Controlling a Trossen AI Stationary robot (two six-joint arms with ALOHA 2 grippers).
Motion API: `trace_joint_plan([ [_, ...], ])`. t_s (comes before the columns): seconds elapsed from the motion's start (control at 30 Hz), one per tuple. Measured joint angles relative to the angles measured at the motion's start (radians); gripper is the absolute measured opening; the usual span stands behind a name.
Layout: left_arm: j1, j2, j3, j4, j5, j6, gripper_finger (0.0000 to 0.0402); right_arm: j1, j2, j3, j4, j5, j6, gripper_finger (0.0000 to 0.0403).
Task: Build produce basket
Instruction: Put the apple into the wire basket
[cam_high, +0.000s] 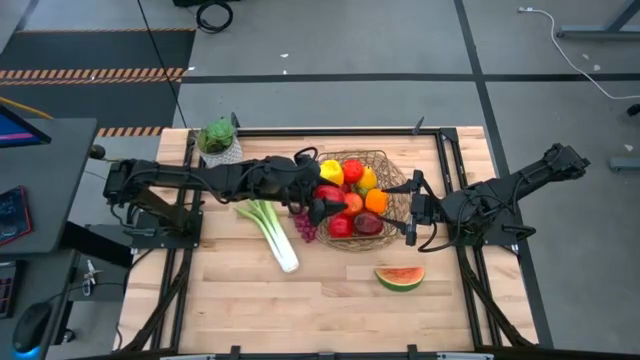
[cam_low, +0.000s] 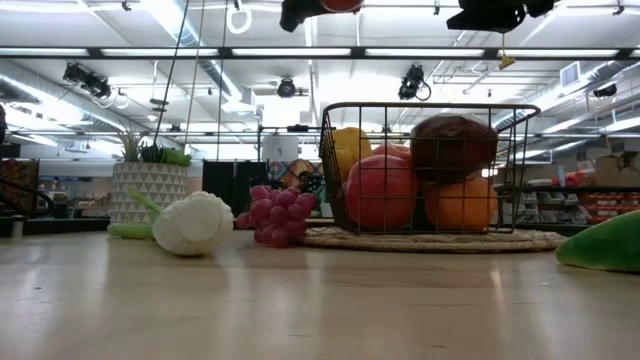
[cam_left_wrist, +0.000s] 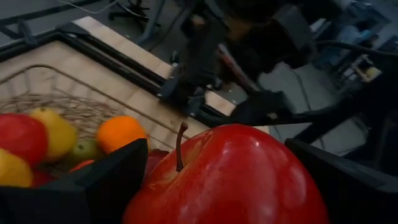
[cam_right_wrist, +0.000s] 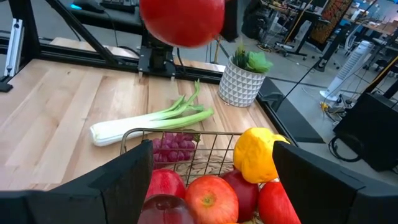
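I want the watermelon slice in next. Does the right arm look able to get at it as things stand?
Probably yes. The watermelon slice lies alone on bare table, outside the basket, nothing on or against it. The right gripper hovers open and empty by the basket's rim, on the slice's side.

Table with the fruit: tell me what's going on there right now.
The left gripper holds a red apple over the wire basket, which already has several fruits in it. The right gripper waits, open, by the basket's other side. A leek, grapes and a watermelon slice lie on the table.
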Motion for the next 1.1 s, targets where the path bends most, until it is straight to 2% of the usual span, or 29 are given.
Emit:
trace_joint_plan([
  [0.2, -0.007, 0.000, 0.000, 0.035, 0.097, -0.005, 0.0378, 0.000, 0.000, 0.000, 0.000, 0.000, 0.000, 0.0334],
  [0.47, -0.006, 0.000, 0.000, 0.040, 0.173, 0.033, 0.0378, 0.000, 0.000, 0.000, 0.000, 0.000, 0.000, 0.0334],
  [0.63, -0.013, 0.000, 0.000, 0.034, 0.360, 0.216, 0.0378, 0.000, 0.000, 0.000, -0.001, -0.001, 0.000, 0.0334],
  [0.77, -0.032, 0.000, 0.000, 0.028, 0.452, 0.323, 0.0378, 0.000, 0.000, 0.000, 0.000, -0.001, 0.000, 0.0334],
  [0.97, -0.063, 0.000, 0.000, -0.030, 0.472, 0.488, 0.0378, 0.000, 0.000, 0.000, -0.001, -0.001, 0.000, 0.0334],
  [1.1, -0.089, 0.000, 0.000, -0.060, 0.411, 0.677, 0.0378, 0.000, 0.000, 0.000, -0.001, -0.001, 0.000, 0.0334],
])
